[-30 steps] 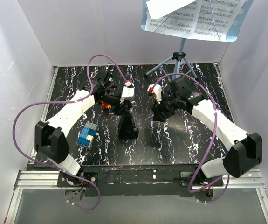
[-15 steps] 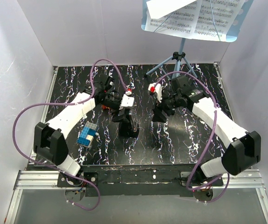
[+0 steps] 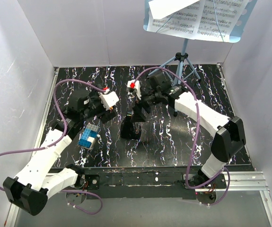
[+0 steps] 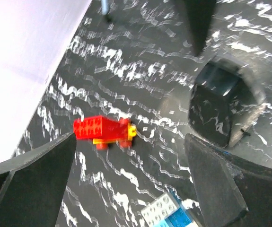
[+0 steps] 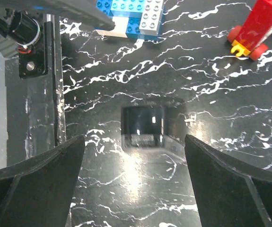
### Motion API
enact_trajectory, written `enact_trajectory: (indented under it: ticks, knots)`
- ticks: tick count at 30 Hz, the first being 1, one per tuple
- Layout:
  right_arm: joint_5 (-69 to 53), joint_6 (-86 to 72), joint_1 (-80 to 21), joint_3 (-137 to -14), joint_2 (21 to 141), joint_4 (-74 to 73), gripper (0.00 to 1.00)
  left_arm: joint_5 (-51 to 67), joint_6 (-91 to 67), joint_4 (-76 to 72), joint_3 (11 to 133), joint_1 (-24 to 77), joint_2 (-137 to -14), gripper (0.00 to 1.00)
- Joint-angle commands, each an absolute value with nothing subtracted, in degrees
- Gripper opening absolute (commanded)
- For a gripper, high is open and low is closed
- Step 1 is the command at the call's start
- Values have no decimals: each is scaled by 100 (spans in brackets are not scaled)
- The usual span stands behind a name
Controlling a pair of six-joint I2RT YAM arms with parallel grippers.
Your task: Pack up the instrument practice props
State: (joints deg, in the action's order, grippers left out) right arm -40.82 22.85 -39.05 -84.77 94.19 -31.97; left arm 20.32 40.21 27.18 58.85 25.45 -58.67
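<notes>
The light-blue music stand stands at the back right of the table on its tripod legs. Its perforated desk plate holds white sheet-music pages. Both grippers are far from it, over the middle of the table. My left gripper is open and empty, hanging above a red toy-brick car. My right gripper is also open and empty, just above a small black box lying on the table.
A blue and white brick build lies left of the black box. White walls close the table in on the left, back and right. Purple cables loop over both arms.
Both grippers have opened wide. The left arm has pulled back to the left. The right arm has swung left over the black box, which stays on the table.
</notes>
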Motion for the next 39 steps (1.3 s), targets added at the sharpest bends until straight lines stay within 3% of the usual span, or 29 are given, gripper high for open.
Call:
enact_trajectory:
  ticks: [1, 11, 22, 29, 39]
  knots:
    - [-3754, 1442, -4244, -8806, 9632, -2698, 92, 422, 2788, 2538, 5581, 2487, -5520, 98]
    - [-2910, 1063, -4518, -8912, 9940, -2707, 81, 387, 2531, 3050, 5142, 2795, -4887, 98]
    - [-1197, 45, -4333, -8562, 9730, -2716, 60, 1299, 2268, 2883, 4878, 2795, -5211, 98]
    - [-896, -834, -3789, -8508, 9607, -2918, 49, 2495, 2057, 2049, 4623, 2795, -5852, 98]
    - [-1195, -1608, -2954, -8209, 9431, -3094, 42, 3244, 1293, 511, 4202, 2944, -7021, 98]
